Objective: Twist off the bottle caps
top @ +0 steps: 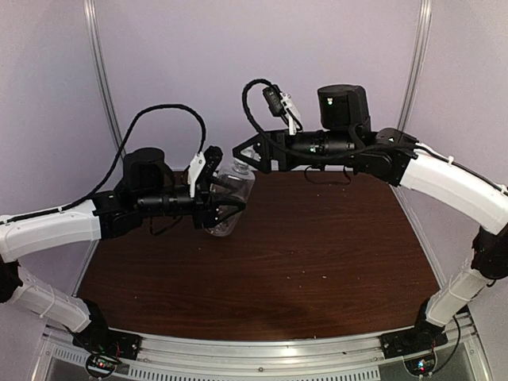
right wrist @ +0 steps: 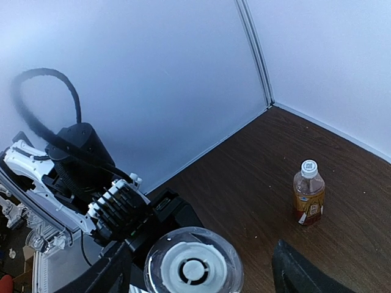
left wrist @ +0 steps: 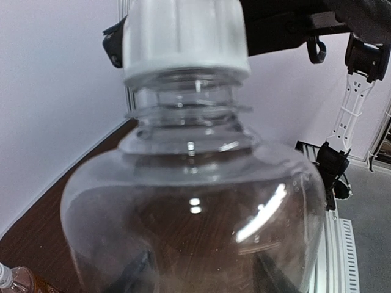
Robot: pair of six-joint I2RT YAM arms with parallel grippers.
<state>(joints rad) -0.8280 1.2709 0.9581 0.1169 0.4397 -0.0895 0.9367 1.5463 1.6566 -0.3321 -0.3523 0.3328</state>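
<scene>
My left gripper [top: 226,202] is shut on the clear bottle [left wrist: 189,207], holding it by the body above the table. Its dark fingers show dimly through the plastic in the left wrist view. The bottle's white cap [left wrist: 183,36] sits on the neck. My right gripper [right wrist: 195,274] is open over that cap [right wrist: 192,268], one finger [right wrist: 104,274] on each side and both apart from it. The amber bottle [right wrist: 308,192] with a red and white label stands upright on the table, its white cap [right wrist: 310,168] on.
The dark wooden table [top: 317,246] is enclosed by pale walls [right wrist: 153,79] at the back and sides. The amber bottle [left wrist: 15,281] stands near the back corner. A metal rail [top: 262,349] with both arm bases runs along the near edge.
</scene>
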